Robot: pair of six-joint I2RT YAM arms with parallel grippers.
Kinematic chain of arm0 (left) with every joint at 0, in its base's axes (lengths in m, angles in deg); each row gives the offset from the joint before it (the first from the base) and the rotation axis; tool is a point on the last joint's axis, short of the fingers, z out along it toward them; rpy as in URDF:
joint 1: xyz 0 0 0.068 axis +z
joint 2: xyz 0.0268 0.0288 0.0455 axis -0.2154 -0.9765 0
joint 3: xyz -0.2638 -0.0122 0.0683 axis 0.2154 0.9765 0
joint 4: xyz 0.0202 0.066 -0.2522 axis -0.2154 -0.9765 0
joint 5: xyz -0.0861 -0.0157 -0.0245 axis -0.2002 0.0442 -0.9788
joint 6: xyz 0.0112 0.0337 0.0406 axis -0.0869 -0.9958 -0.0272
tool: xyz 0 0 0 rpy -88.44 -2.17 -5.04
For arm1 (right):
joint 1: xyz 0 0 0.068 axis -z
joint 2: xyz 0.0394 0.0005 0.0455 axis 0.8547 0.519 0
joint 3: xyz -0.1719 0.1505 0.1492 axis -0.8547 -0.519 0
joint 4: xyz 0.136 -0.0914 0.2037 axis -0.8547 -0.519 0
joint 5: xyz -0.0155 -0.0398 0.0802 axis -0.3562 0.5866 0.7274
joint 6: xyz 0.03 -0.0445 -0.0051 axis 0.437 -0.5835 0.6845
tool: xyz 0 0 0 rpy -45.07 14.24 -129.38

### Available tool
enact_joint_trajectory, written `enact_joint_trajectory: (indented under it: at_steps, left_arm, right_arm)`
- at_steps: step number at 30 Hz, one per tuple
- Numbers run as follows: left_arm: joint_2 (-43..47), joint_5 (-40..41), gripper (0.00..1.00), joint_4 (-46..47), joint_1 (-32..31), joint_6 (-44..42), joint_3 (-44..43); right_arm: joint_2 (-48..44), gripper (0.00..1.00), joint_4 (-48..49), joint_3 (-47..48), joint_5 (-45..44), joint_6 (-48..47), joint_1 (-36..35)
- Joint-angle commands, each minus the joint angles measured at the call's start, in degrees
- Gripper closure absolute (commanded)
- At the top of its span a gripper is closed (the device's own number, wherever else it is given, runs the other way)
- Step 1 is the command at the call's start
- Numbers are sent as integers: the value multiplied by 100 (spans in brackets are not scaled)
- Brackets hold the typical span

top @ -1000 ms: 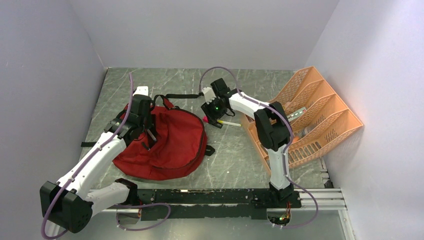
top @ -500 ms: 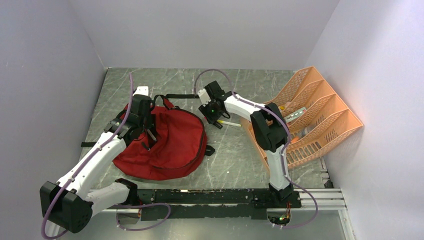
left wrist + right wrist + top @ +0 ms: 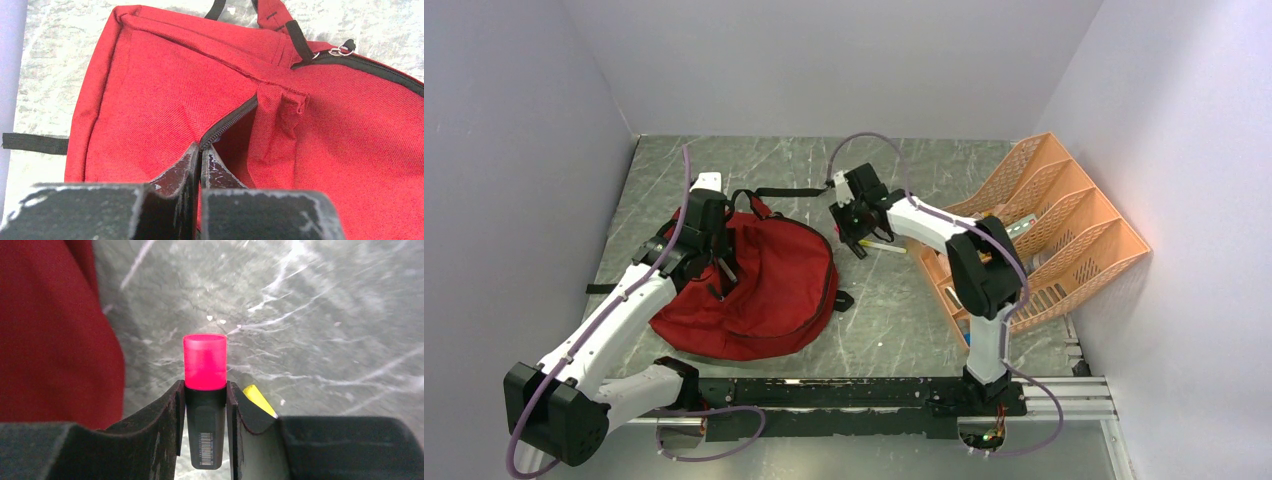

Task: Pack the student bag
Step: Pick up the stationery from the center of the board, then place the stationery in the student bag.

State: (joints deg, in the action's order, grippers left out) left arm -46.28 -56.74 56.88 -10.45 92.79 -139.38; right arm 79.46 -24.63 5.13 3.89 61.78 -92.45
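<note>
The fingers of the left gripper are pinched together on the bag at its zip, which gapes just beyond their tips. The right gripper is clamped on a pink-capped marker, with the cap sticking out past the fingertips. The bag's red fabric lies to the left of that gripper, apart from it. A yellow-capped marker lies on the table just right of the same fingers. The packing looks early: the pink-capped marker is not yet inside, the yellow-capped one waits, and more items sit in the organiser. What the bag holds cannot be told.
</note>
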Motion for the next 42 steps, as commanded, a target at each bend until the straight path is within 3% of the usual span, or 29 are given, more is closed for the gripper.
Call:
enact_joint_trajectory:
  at_steps: [1, 5, 11, 15, 20, 25, 42]
  left_arm:
    - [110, -33, 95, 283, 66, -43, 11]
    - [128, -32, 95, 283, 66, -37, 11]
    - [137, -28, 95, 283, 66, -35, 4]
    - [146, -3, 95, 274, 66, -32, 10]
    - [150, -30, 95, 278, 68, -34, -2]
    - [198, -22, 95, 290, 67, -25, 20]
    - [131, -1, 95, 290, 66, -35, 7]
  right_arm:
    - [-848, 89, 521, -108, -560, 721, 23]
    - [-1454, 94, 490, -259, -1447, 1313, 23]
    - [-2833, 99, 2136, -1416, -455, 3074, -223]
    - [-3081, 100, 3227, -2038, -523, 4640, -689]
    - [-2695, 100, 3566, -1946, -1154, 5397, -1565]
    - [-1835, 100, 3798, -1457, -838, 5630, -2098]
    - [-77, 100, 3723, 17, -629, 5713, -2519]
